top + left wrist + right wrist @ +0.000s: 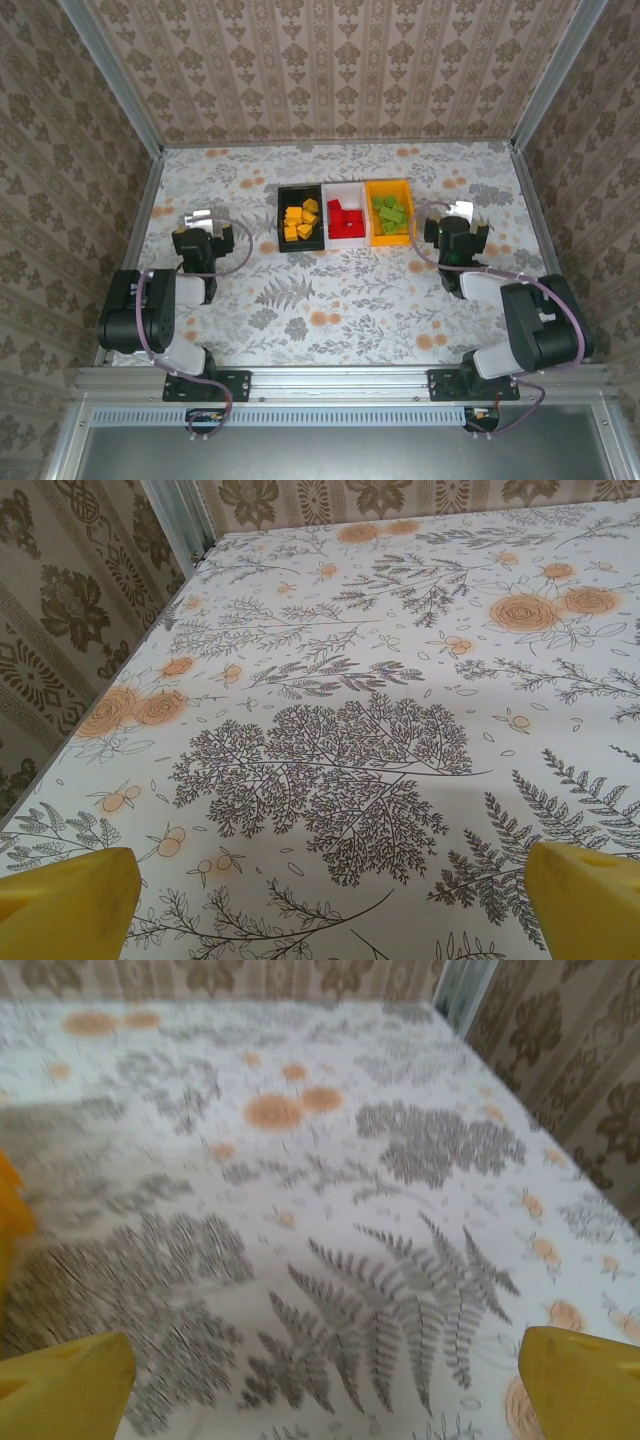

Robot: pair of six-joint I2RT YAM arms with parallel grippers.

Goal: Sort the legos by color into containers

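From above, three bins stand touching in a row at the middle of the desk, nearer its far edge. The black bin holds the orange-yellow bricks, the white bin the red bricks, and the orange-yellow bin the green bricks — one colour to each, so the sorting looks done. The left tool sits well apart toward the left edge. The right tool sits just beside the orange-yellow bin. Both are off the row, the left still, the right moving.

In the left wrist view, the left tool has its yellow fingertips spread wide apart, with bare floral desk between them.

In the right wrist view — blurred — the right tool is likewise spread wide and holds nothing.
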